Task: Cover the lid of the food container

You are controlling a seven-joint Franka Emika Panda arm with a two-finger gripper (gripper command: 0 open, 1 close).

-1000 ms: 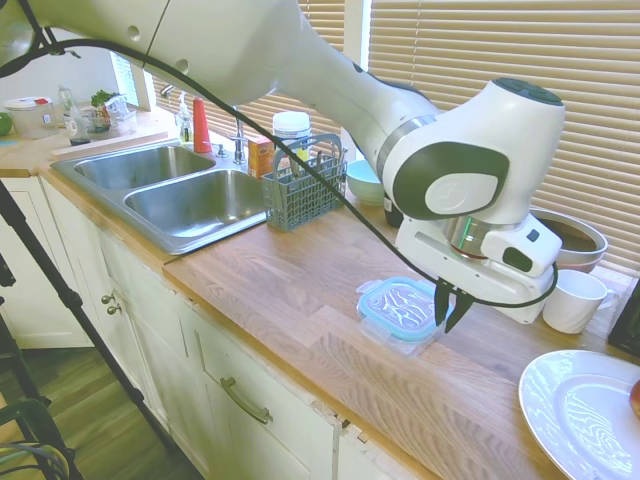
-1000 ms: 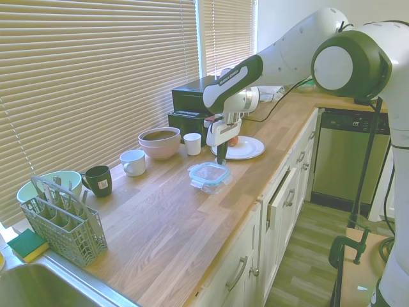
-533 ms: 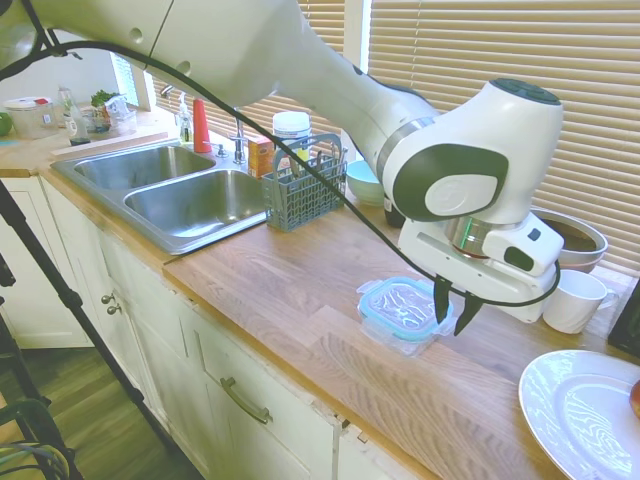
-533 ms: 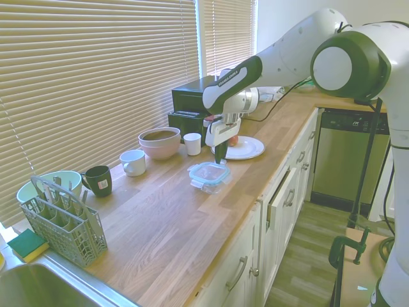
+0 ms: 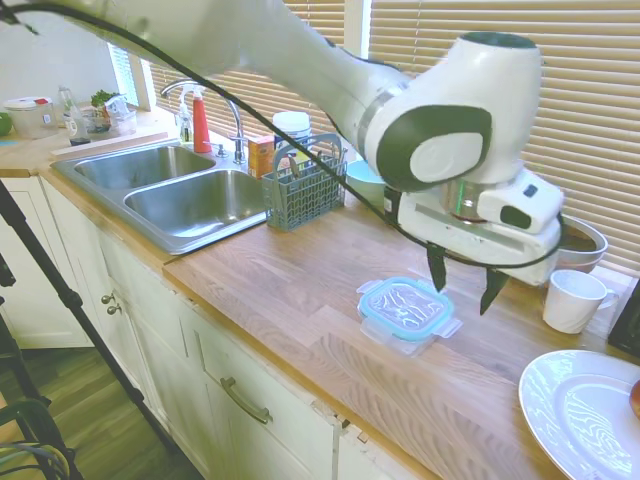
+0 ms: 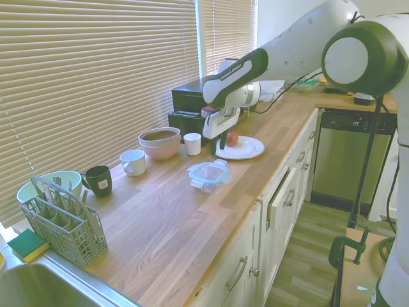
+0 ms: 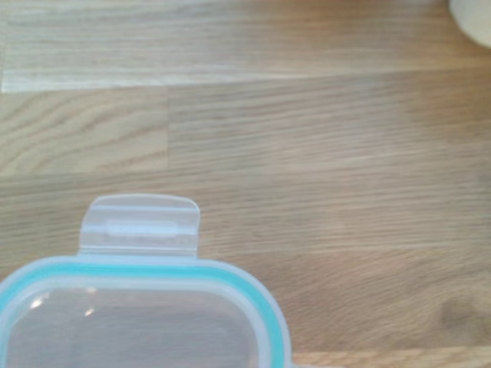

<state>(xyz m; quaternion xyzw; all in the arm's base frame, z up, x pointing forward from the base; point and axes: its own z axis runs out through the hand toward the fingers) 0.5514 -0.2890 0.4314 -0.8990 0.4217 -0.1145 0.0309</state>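
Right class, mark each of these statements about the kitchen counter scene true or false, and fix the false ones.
1. The lid sits on top of the food container. True.
2. The gripper is shut on the lid. False: its jaws are open and hang above the counter, clear of the lid.
3. A white mug stands on the counter beyond the food container. True.
4. The food container is inside the sink. False: it is on the wooden counter.
5. The cutlery basket stands beside the sink. True.
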